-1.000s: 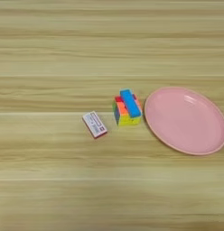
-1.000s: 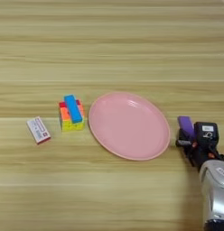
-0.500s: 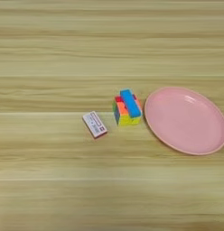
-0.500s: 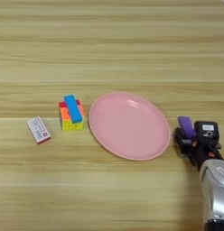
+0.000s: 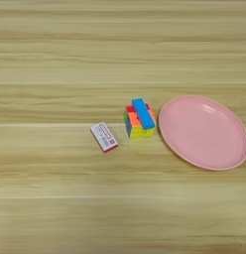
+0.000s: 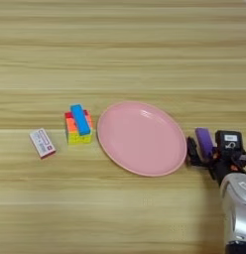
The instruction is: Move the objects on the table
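Note:
A purple block (image 6: 204,140) lies on the table (image 6: 120,49) just right of a pink plate (image 6: 142,139). My right gripper (image 6: 205,153) stands open around the block, one black finger (image 6: 193,151) on the block's left and the other side on its right; the silver forearm (image 6: 238,208) enters from the bottom right. A multicoloured cube (image 5: 137,128) sits left of the plate with a blue bar (image 5: 143,113) lying across its top. Further left lies a flat white box with a red edge (image 5: 103,137).
The pink plate (image 5: 204,131) holds nothing and lies between the cube and the gripper. Bare wood stretches across the far half and along the near edge of the table (image 5: 70,208).
The gripper's left finger has edged a little to the left beside the purple block. The block, plate, cube and box have stayed where they were.

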Motion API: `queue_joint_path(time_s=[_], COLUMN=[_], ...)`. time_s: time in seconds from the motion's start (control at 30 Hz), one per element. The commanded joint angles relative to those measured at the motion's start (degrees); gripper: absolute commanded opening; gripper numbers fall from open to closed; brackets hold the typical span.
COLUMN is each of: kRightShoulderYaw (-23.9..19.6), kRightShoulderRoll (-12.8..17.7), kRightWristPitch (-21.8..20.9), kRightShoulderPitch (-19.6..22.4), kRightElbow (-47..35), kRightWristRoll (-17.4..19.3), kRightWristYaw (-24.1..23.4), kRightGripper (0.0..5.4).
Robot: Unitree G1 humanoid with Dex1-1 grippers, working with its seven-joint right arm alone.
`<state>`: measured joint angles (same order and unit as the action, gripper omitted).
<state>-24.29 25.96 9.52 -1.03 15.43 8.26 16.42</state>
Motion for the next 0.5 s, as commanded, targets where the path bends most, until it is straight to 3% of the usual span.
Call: queue_joint_path(time_s=[0.03, 0.1, 0.5], kRightShoulderYaw=[-1.2, -1.4, -1.8], kRightShoulderRoll=[2.8, 2.9, 3.7], kRightWristPitch=[-1.3, -1.6, -2.2], kRightShoulderPitch=[2.7, 2.8, 3.6], kRightElbow=[-2.2, -2.0, -0.8], kRightWristRoll=[0.2, -0.1, -0.2], kRightWristYaw=[-1.1, -1.5, -2.2], kRightGripper=[5.16, 5.38, 5.38])
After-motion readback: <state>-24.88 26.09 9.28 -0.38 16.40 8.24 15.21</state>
